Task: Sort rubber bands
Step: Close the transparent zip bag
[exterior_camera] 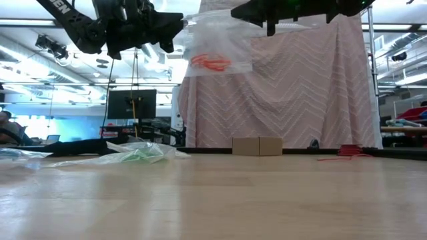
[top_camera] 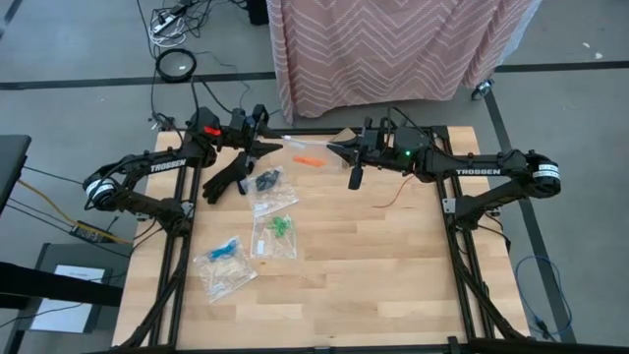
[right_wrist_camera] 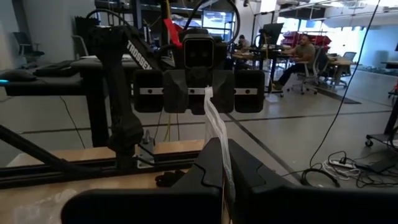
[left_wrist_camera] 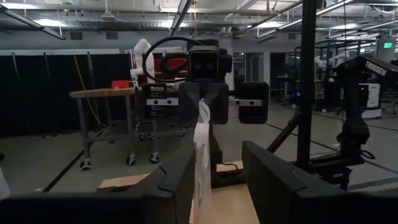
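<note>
"TROSSEN" marks both my arms. My left jaws (top_camera: pixel 267 147) are closing on, and my clenched right jaws (top_camera: pixel 334 148) grasp, a clear plastic bag (exterior_camera: pixel 217 47) of orange rubber bands (exterior_camera: pixel 211 63) above the bench's (top_camera: pixel 373 265) far edge.

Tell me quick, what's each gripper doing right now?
Left gripper: closing on one end of the clear bag of orange rubber bands, held in the air.
Right gripper: shut on the bag's other end.
</note>
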